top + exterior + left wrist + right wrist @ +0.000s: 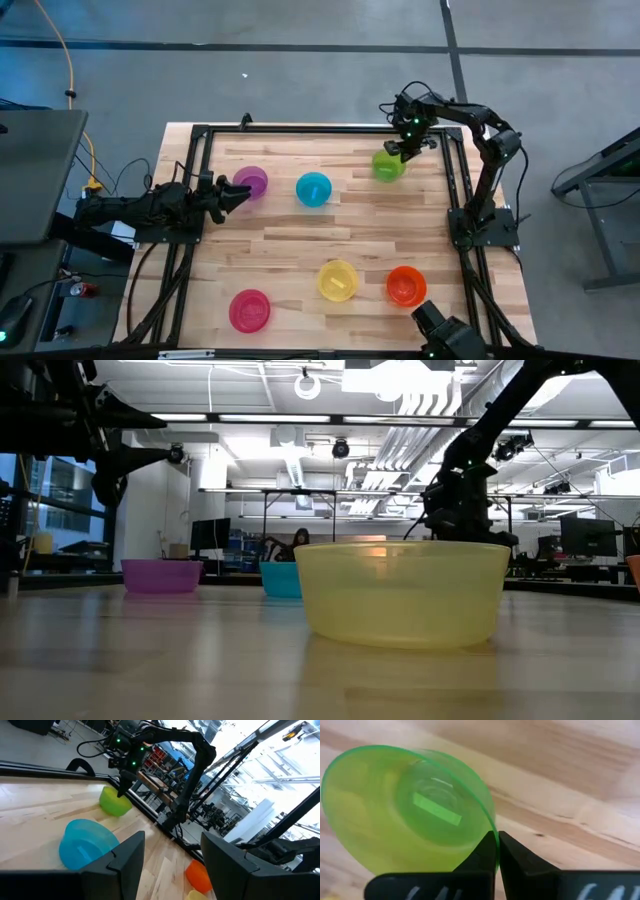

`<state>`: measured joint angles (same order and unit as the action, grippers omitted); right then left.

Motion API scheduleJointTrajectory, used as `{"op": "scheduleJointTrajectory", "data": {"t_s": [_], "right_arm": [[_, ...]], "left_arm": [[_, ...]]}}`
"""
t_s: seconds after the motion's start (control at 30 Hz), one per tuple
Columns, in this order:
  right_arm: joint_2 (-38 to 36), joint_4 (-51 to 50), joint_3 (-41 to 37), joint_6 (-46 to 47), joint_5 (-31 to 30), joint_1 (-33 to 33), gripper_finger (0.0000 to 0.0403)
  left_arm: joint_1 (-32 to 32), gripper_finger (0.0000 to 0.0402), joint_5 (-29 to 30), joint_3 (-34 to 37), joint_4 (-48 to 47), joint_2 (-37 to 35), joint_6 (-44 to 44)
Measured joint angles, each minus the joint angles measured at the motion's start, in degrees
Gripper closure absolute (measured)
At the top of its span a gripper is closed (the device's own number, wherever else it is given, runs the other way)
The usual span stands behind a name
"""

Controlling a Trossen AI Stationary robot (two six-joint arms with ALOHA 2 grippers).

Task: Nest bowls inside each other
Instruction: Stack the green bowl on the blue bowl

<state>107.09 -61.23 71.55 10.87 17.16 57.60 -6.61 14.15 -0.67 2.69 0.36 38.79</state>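
Six small plastic bowls sit apart on the wooden table. The purple bowl (pixel 251 182), blue bowl (pixel 313 188) and green bowl (pixel 388 165) are toward the far side. The pink-red bowl (pixel 249 310), yellow bowl (pixel 337 280) and orange bowl (pixel 405 285) are toward the near side. My right gripper (pixel 405 152) is shut on the green bowl (pixel 405 815) near the far right corner. My left gripper (pixel 243 192) is open and level, just left of the purple bowl and touching nothing. Past its fingers, the left wrist view shows the blue bowl (pixel 87 842). My right gripper (pixel 496 837) pinches the green bowl's rim (pixel 490 822), one finger inside the wall and one outside. The fingers come from above, pointing down. The bowl is tilted with its opening turned up toward the wrist. Whether its low side rests on the table I cannot tell.
A black frame rail (pixel 300 130) runs around the table's far, left and right sides. Bare wood (pixel 300 240) lies between the far and near rows of bowls. In the low view the yellow bowl (pixel 405 592) stands close and hides the green one.
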Motion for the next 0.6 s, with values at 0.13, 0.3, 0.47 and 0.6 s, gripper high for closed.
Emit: {"op": "scheduleJointTrajectory", "data": {"t_s": [0.13, 0.3, 0.47, 0.6], "right_arm": [[-1.76, 1.19, 0.0, 0.64, 1.04, -0.89, 0.0403], [-5.03, 1.18, 0.0, 2.1, 2.31, -1.19, 0.0403], [-8.7, 1.81, 0.02, 5.43, 3.27, -2.57, 0.0403], [-10.67, 2.87, 0.04, 9.47, 4.09, -5.09, 0.0403]], "left_arm": [[0.0, 0.0218, 0.0, 0.0, -0.01, 0.0, 0.0], [0.0, 0.0218, -0.02, 0.0, -0.01, 0.0, 0.0], [0.0, 0.0218, -0.02, 0.0, -0.03, 0.0, -0.02], [0.01, 0.0218, -0.02, 0.0, -0.03, 0.0, -0.01]]}}
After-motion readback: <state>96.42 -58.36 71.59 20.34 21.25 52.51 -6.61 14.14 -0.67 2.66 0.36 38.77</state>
